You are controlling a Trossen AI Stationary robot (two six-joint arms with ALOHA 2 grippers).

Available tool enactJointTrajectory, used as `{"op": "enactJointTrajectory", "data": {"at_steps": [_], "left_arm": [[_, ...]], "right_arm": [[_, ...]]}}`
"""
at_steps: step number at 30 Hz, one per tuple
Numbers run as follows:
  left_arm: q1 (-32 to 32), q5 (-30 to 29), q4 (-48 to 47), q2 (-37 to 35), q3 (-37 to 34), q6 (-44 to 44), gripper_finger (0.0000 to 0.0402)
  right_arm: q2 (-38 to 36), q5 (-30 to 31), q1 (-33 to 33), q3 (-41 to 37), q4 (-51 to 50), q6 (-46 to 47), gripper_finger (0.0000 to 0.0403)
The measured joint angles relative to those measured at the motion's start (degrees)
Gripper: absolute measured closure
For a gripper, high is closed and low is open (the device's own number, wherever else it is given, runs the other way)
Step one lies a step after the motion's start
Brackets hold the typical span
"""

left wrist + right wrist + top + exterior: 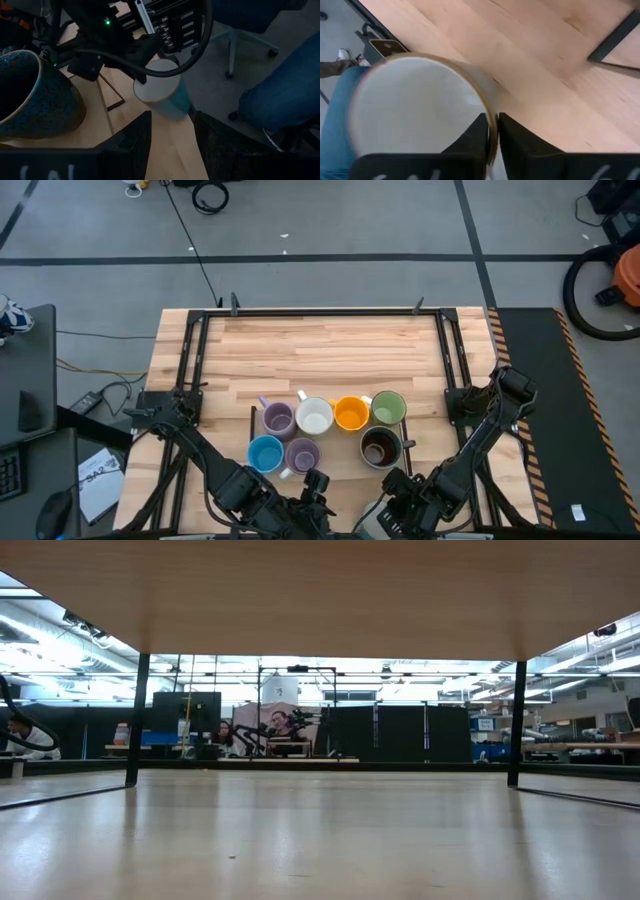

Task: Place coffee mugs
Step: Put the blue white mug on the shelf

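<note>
Now seven small round mugs sit close together near the front of the light wooden desk (320,345). In the back row, going from the left arm's side to the right arm's side, are a lavender-purple mug (277,418), a white mug (315,417), an orange mug (351,413) and a green mug (388,409). In front of them are a light blue mug (265,453), a second lavender-purple mug (302,454) and, off to the right, a dark brown mug (380,447) just in front of the green one. The mugs in the back row touch or nearly touch. The left gripper (172,137) is high over the front edge of the desk, and its jaws are a little apart with nothing between them. The left wrist view shows the dark speckled mug (30,95) close by it. That view also shows the right gripper (492,140) farther off, holding a round mug with a white inside and a teal-blue outside (417,107). The right gripper is at the front edge too, and its jaws are pinched tight on the rim of this mug, one finger inside and one outside. A person's leg in blue trousers (282,100) shows beside the desk
</note>
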Motion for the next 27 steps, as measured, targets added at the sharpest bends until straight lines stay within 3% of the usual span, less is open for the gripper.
{"op": "enactJointTrajectory", "data": {"at_steps": [4,27], "left_arm": [[-0.49,-0.13,-0.04,-0.37,-0.02,0.00,0.0246],[-4.97,-3.35,-0.96,-4.37,-0.02,-1.90,0.0246]], "right_arm": [[0.18,-0.24,0.00,-0.07,-0.19,0.08,0.0376],[-0.70,-0.16,-0.10,0.96,0.44,-0.97,0.0375]]}}
